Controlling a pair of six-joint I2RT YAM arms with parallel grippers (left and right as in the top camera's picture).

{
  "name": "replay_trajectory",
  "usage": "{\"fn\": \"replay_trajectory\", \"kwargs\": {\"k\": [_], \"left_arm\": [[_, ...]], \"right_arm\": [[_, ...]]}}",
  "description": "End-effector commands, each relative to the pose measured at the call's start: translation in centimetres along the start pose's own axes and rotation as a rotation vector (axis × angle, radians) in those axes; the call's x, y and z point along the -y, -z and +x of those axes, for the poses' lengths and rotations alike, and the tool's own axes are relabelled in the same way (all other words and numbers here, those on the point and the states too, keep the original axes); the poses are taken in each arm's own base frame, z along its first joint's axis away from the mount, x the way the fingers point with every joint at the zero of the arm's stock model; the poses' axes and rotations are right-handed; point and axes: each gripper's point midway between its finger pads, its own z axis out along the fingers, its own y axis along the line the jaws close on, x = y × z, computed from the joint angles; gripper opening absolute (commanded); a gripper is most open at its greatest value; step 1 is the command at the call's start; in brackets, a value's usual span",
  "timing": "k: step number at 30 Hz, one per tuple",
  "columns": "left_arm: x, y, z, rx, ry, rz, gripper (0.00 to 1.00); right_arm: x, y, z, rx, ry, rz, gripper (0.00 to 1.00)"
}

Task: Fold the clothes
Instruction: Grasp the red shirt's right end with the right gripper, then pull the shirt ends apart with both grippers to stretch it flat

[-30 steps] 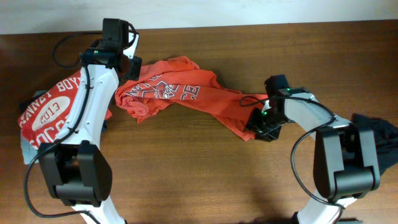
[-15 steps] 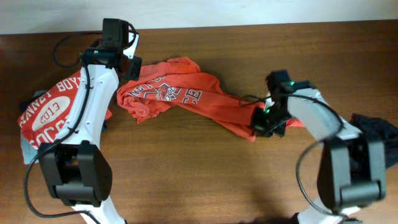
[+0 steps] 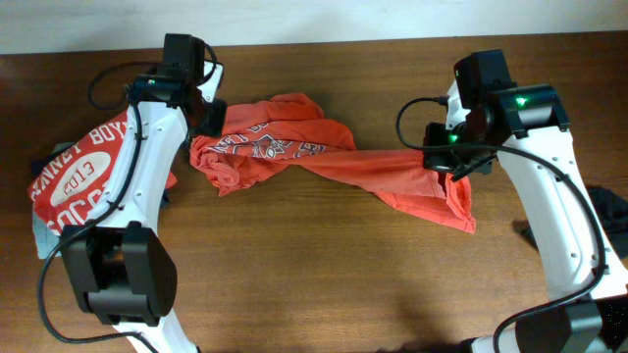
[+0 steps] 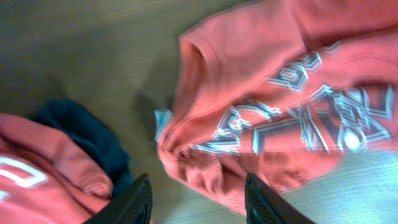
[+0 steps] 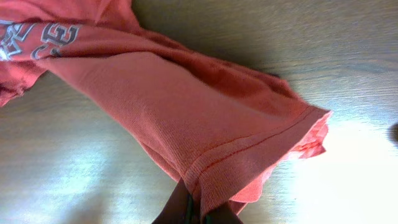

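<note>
An orange-red shirt (image 3: pixel 285 147) with pale print lies crumpled mid-table, one end stretched out to the right. My right gripper (image 3: pixel 453 167) is shut on that end's hem, and the wrist view shows the stitched hem (image 5: pixel 249 149) pinched in the right gripper (image 5: pixel 199 213), with cloth draping below it. My left gripper (image 3: pixel 206 113) hovers at the shirt's left end. In its wrist view the left gripper (image 4: pixel 199 202) is open, its fingers (image 4: pixel 134 199) apart over a bunched fold (image 4: pixel 186 146) without pinching it. A red tee with white letters (image 3: pixel 78 181) lies at far left.
A dark navy piece (image 4: pixel 87 134) pokes out between the red tee and the shirt. Another dark garment (image 3: pixel 613 211) lies at the right edge. A pale grey-blue piece (image 3: pixel 39 235) shows under the red tee. Bare wood runs along the front.
My right gripper shut on the shirt's hem, then rose and drew it to the right, stretching the shirt out. My left gripper opened above the shirt's left end.
</note>
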Motion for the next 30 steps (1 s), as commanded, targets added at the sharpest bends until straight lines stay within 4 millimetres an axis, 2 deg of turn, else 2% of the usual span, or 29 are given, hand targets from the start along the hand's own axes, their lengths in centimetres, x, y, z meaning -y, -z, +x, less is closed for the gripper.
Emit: {"fn": "replay_trajectory", "kwargs": {"k": [1,4,11,15,19,24,27,30], "left_arm": [[2.8,2.1,0.2,0.013,0.008,0.177,0.48],[3.8,2.2,0.7,-0.005,0.000,0.211,0.48],[6.2,2.4,1.2,-0.024,-0.086,0.243,0.48],[7.6,2.2,2.7,-0.079,-0.125,0.259,0.48],[8.3,0.5,5.5,-0.165,-0.119,0.267,0.48],[7.7,-3.1,9.8,-0.273,-0.001,0.190,0.47],[7.0,-4.8,10.5,-0.268,0.058,0.127,0.47],[6.2,-5.8,10.4,-0.236,0.094,0.070,0.47]], "right_arm": [[0.8,0.5,-1.0,0.049,-0.012,0.050,0.05],[0.7,0.5,-1.1,0.052,-0.045,0.042,0.05],[-2.9,0.8,-1.7,0.051,-0.107,-0.159,0.04],[-3.1,1.0,-2.2,0.070,-0.119,-0.169,0.04],[-2.6,1.1,-2.5,0.078,-0.131,-0.167,0.04],[-2.0,1.2,-2.6,0.076,-0.149,-0.161,0.04],[-2.0,1.2,-2.6,0.080,-0.148,-0.162,0.04],[-2.0,1.2,-2.6,0.079,-0.147,-0.162,0.04]]}}
